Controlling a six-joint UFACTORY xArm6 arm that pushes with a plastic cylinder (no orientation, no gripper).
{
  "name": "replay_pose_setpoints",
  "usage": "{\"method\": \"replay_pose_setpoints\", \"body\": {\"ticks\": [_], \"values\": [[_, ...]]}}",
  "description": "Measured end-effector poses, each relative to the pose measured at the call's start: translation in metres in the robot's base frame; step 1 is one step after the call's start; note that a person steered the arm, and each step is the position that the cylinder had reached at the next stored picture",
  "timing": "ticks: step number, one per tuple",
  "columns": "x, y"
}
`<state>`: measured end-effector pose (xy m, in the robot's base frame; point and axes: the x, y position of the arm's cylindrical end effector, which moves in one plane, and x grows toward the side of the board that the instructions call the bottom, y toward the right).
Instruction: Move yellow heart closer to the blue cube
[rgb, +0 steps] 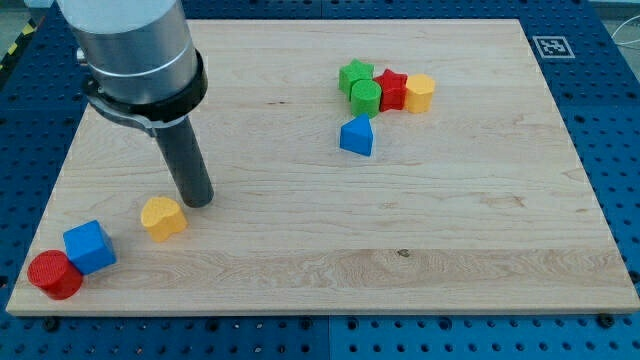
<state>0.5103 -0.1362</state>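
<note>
The yellow heart (163, 217) lies on the wooden board at the view's lower left. The blue cube (89, 247) sits further left and a little lower, a short gap away from the heart, touching a red cylinder (54, 275) at the board's bottom left corner. My tip (198, 201) rests on the board just to the right of the yellow heart and slightly above it, very close to it or touching it.
A cluster sits at the view's upper middle: a green star (355, 75), a green cylinder (366, 97), a red star (392, 89) and a yellow hexagonal block (420, 93). A blue triangular block (357, 136) lies just below them. The board's left edge (45, 200) is near the blue cube.
</note>
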Motion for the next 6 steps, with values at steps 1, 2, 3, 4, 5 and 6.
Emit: {"method": "replay_pose_setpoints", "body": {"ticks": [1, 2, 3, 4, 5, 6], "values": [[0.013, 0.000], [0.020, -0.008], [0.025, -0.019], [0.031, -0.030], [0.038, -0.039], [0.046, -0.047]]}}
